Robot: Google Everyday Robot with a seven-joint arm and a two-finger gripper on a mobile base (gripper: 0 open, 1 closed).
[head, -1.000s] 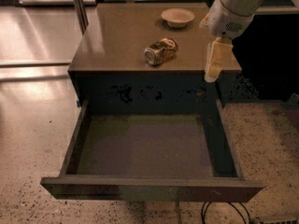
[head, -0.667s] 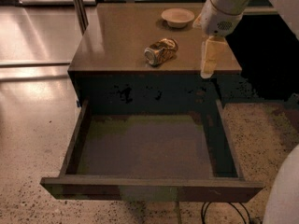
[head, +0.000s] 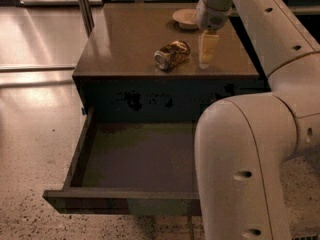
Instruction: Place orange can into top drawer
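Observation:
The orange can (head: 172, 55) lies on its side on the cabinet top (head: 125, 44), dented, with its silver end facing front left. My gripper (head: 207, 50) hangs just to the right of the can, above the cabinet top, not touching it. The top drawer (head: 140, 159) is pulled out wide below the cabinet front, with a bare grey-brown floor. My arm's large white body (head: 250, 159) covers the drawer's right part.
A shallow beige bowl (head: 184, 18) sits at the back of the cabinet top, behind the gripper. Speckled floor lies to the left and front of the drawer. A metal pole (head: 84, 6) stands at the back left.
The gripper has moved left, closer to the can. The arm's body has swung into view at the right and now hides the drawer's right side.

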